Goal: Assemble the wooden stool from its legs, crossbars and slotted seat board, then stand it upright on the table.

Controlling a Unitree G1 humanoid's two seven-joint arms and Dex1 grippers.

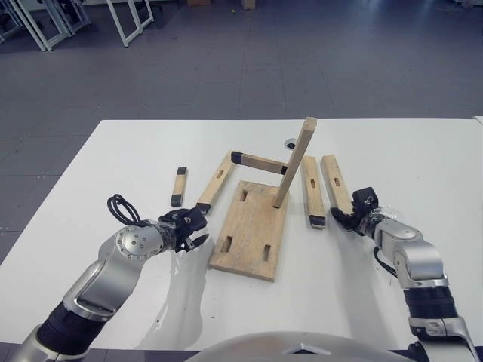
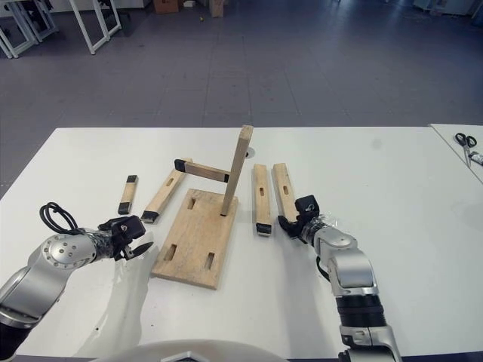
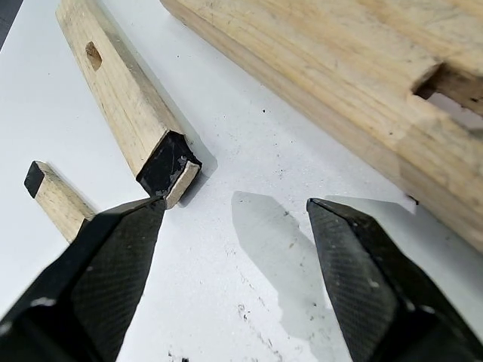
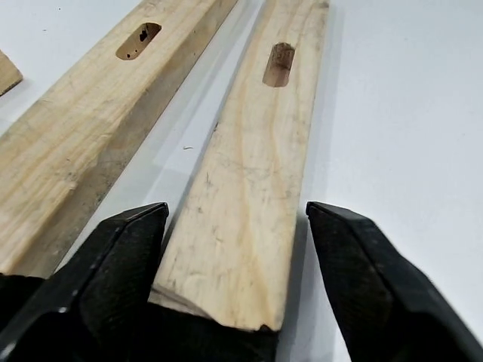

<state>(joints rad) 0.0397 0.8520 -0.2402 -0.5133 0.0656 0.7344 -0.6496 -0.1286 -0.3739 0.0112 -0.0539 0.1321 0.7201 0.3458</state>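
Observation:
The slotted seat board (image 1: pixel 249 230) lies flat mid-table. One leg (image 1: pixel 296 162) stands tilted in a far slot, with a black-tipped crossbar (image 1: pixel 260 161) sticking out to its left. Another leg (image 1: pixel 216 181) lies left of the board, and a short crossbar (image 1: pixel 178 186) lies farther left. Two legs (image 1: pixel 311 192) (image 1: pixel 334 185) lie to the right. My left gripper (image 1: pixel 192 230) is open on the table between the board's edge (image 3: pixel 324 68) and the lying leg's black end (image 3: pixel 170 166). My right gripper (image 4: pixel 238 207) is open, straddling the near end of the rightmost leg (image 4: pixel 249 188).
A round cable hole (image 1: pixel 290 141) sits in the white table (image 1: pixel 136 158) behind the upright leg. Scissors (image 2: pixel 466 140) lie on a neighbouring table at far right. Bare tabletop stretches to the left, right and front of the parts.

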